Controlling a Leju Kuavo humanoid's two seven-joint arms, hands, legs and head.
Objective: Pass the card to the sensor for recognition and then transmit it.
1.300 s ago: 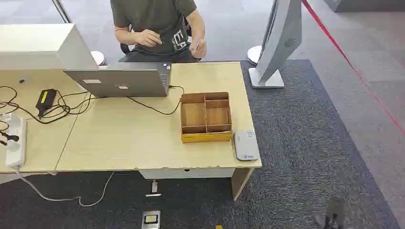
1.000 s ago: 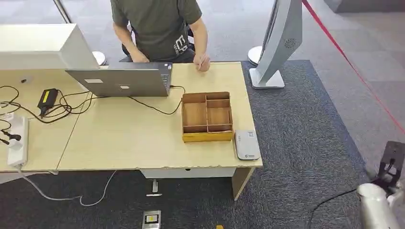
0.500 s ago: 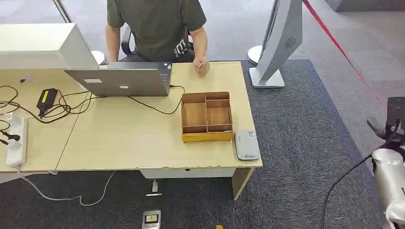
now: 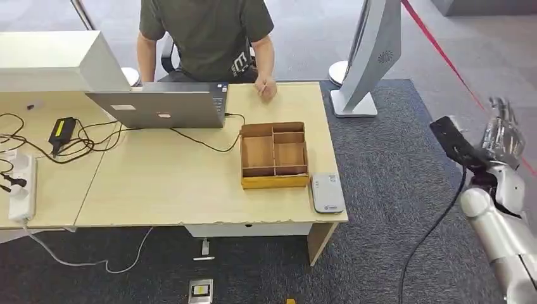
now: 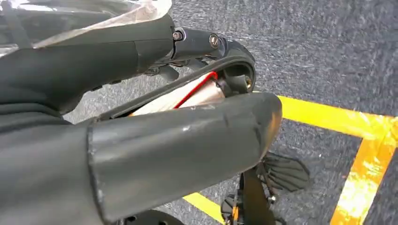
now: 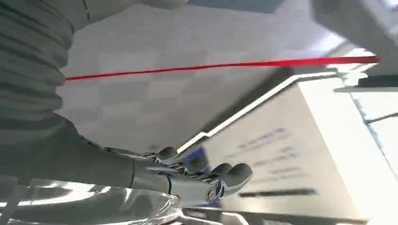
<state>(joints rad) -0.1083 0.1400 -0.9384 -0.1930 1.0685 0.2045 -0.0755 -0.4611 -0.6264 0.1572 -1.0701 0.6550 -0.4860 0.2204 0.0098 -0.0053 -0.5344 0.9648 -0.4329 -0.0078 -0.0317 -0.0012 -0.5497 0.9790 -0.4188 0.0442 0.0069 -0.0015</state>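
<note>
The grey card sensor lies flat at the desk's near right corner, beside a wooden divided box. My right hand is raised off to the right of the desk, above the carpet and far from the sensor. Its fingers are stretched out side by side, and I see nothing in them. In the left wrist view, dark fingers of my left hand hang over the floor; their grip is hidden. I can make out no card.
A person sits at the far side of the desk, one hand on its edge, behind a laptop. Cables and a power strip lie at the left. A white stand and red tape are at the right.
My right arm has swung up from the lower right corner to mid-height at the right, and the hand now shows. The person leaned in and set a hand on the desk edge.
</note>
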